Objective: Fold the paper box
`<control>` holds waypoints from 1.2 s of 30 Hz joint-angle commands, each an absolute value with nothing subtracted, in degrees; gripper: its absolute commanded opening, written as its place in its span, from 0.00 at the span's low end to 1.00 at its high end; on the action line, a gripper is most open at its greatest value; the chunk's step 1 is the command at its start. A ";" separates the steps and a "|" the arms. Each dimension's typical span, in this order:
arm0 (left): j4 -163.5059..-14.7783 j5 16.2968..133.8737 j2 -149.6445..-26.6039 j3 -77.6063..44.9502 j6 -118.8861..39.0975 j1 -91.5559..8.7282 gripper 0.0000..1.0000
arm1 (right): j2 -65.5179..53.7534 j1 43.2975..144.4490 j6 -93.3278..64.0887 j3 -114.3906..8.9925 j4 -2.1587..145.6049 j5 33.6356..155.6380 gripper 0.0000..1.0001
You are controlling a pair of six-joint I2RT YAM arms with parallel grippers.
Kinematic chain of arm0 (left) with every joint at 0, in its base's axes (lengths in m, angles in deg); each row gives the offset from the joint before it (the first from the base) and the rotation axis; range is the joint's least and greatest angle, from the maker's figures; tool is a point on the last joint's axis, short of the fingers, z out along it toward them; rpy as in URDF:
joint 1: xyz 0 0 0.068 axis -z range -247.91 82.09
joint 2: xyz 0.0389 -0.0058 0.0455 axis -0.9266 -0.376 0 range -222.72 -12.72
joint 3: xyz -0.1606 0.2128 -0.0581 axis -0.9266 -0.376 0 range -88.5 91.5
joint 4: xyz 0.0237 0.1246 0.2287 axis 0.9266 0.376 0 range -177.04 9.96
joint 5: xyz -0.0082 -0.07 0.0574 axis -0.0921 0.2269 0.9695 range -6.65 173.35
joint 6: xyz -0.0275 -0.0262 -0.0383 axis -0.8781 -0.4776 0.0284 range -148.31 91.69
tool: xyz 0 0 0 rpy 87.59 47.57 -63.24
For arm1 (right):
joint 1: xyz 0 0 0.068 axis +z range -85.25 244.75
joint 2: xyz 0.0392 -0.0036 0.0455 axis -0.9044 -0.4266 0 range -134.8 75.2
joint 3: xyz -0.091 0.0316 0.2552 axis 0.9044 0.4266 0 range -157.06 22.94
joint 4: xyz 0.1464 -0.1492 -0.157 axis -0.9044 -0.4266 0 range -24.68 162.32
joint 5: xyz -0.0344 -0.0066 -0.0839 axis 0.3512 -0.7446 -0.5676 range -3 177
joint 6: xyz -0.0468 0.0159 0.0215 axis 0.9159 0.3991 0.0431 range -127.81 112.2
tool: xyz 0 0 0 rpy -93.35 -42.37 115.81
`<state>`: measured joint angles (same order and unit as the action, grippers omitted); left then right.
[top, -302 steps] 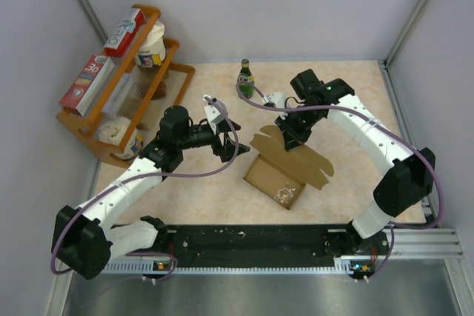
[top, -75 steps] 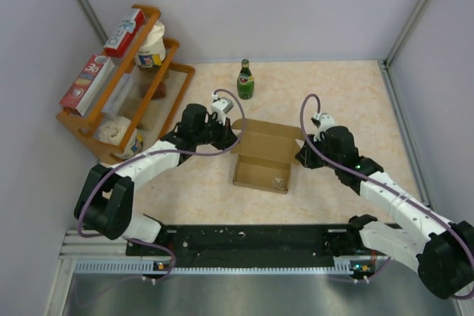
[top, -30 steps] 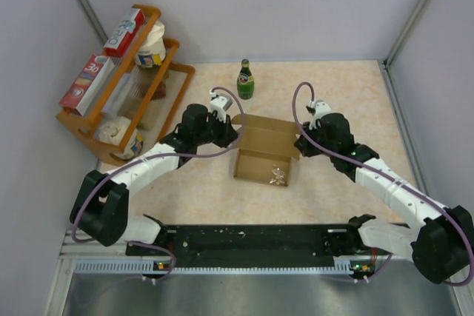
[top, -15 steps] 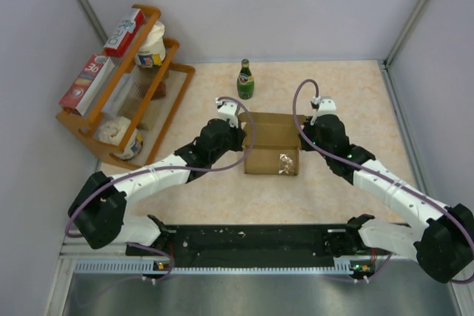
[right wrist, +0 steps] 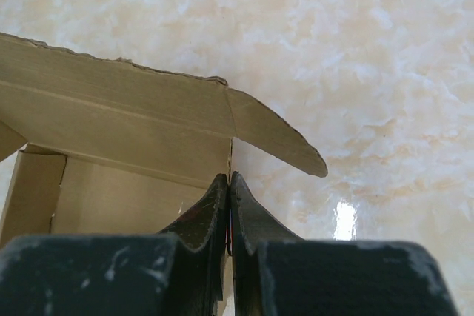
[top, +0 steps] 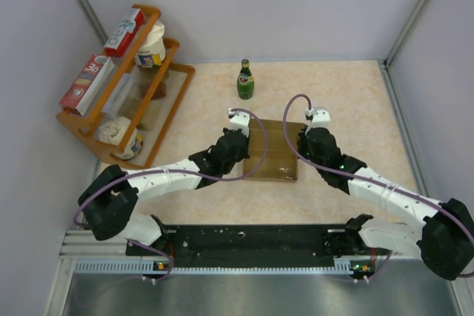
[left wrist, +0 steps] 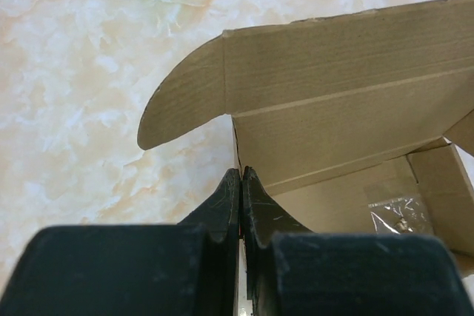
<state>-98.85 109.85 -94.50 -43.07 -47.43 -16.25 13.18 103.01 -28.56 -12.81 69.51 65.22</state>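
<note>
1. The paper box (top: 272, 155) sits at the middle of the table (top: 348, 101), between the 2 grippers, as an open brown carton with its side walls raised.
2. Its tall far panel stands above the tray, and a rounded ear flap (left wrist: 181, 105) sticks out to the left in the left wrist view; a matching flap (right wrist: 274, 138) sticks out to the right in the right wrist view.
3. A small clear plastic packet (left wrist: 396, 212) lies on the box floor toward the near right corner.
4. The left gripper (top: 244, 149) is at the box's left wall. Its fingers (left wrist: 222, 205) are pressed together, and the wall's thin top edge runs straight into the seam between them, so it is clamped on that wall.
5. The right gripper (top: 302, 152) is at the box's right wall. Its fingers (right wrist: 248, 212) are likewise pinched together on the thin edge of that wall.
6. A green bottle (top: 245, 79) stands upright on the table beyond the box, well apart from it.
7. A wooden rack (top: 121, 72) stands at the far left, holding 2 red-and-white printed boxes (top: 124, 31) and a white tub (top: 152, 46).
</note>
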 commanded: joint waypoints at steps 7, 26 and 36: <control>-107.16 107.69 -96.74 -43.23 -42.82 -10.35 0.04 | 18.42 104.91 -26.44 -7.04 82.60 71.79 0.00; -109.54 112.52 -98.67 -44.99 -44.57 -5.07 0.15 | 21.23 105.88 -27.58 -2.11 84.54 73.11 0.00; -109.71 114.37 -97.97 -46.75 -46.51 -3.58 0.16 | 23.87 108.07 -27.58 0.08 83.39 71.62 0.00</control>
